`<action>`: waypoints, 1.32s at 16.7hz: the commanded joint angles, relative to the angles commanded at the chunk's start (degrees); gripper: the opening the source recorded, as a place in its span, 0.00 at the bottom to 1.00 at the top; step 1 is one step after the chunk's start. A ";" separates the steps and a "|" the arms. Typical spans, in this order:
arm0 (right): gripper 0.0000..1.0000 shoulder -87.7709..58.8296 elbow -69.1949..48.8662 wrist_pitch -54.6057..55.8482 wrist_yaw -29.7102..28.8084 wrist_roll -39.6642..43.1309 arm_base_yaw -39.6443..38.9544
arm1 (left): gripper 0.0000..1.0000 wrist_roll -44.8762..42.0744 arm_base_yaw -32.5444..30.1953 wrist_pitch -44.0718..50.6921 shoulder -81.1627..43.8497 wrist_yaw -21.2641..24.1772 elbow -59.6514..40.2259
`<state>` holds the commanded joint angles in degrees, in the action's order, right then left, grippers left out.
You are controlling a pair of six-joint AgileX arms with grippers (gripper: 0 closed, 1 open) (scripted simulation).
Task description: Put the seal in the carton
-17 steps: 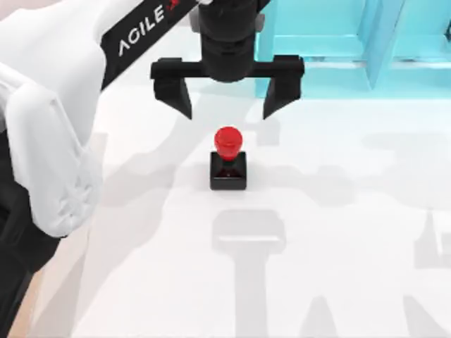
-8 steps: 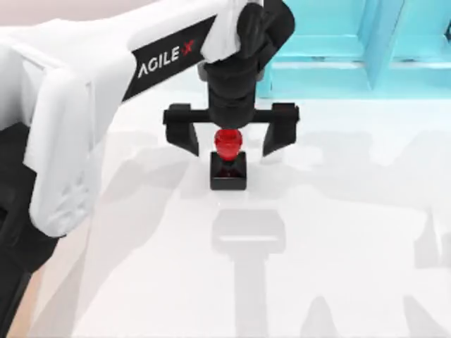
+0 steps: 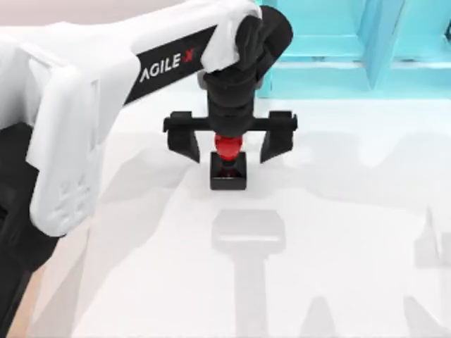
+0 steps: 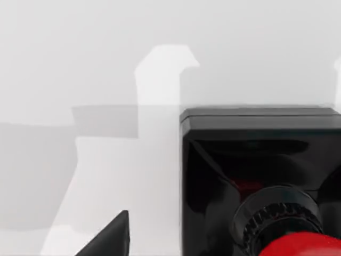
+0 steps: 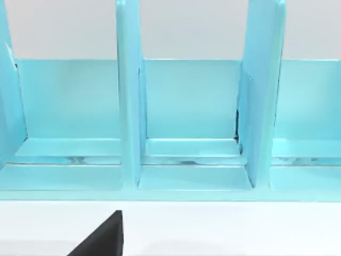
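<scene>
The seal (image 3: 228, 176) stands upright on the white table, a red knob on a black square base. My left gripper (image 3: 229, 152) hangs right over it, open, with one black finger on each side of the knob and a gap to each. In the left wrist view the seal (image 4: 256, 160) looms very close, its red knob at the picture's edge, and one fingertip (image 4: 109, 241) stands beside the base without touching it. The carton is the blue rack at the table's far edge. My right gripper (image 5: 104, 237) is parked facing the blue rack.
A light blue rack (image 3: 352, 49) with upright dividers runs along the table's far edge, just behind the left gripper. The right wrist view looks into the rack's compartments (image 5: 186, 106). White tabletop spreads in front of and to the right of the seal.
My left gripper has come forward and down from behind the seal, and its open fingers now straddle the red knob. The seal has not moved.
</scene>
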<state>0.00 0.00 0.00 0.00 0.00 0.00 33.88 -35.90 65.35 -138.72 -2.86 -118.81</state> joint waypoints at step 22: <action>1.00 0.00 0.00 0.00 0.00 0.00 0.00 | 0.00 -0.02 -0.23 0.87 -0.33 0.01 -0.92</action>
<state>0.00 0.00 0.00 0.00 0.00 0.00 33.87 -36.12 66.22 -139.05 -2.85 -119.73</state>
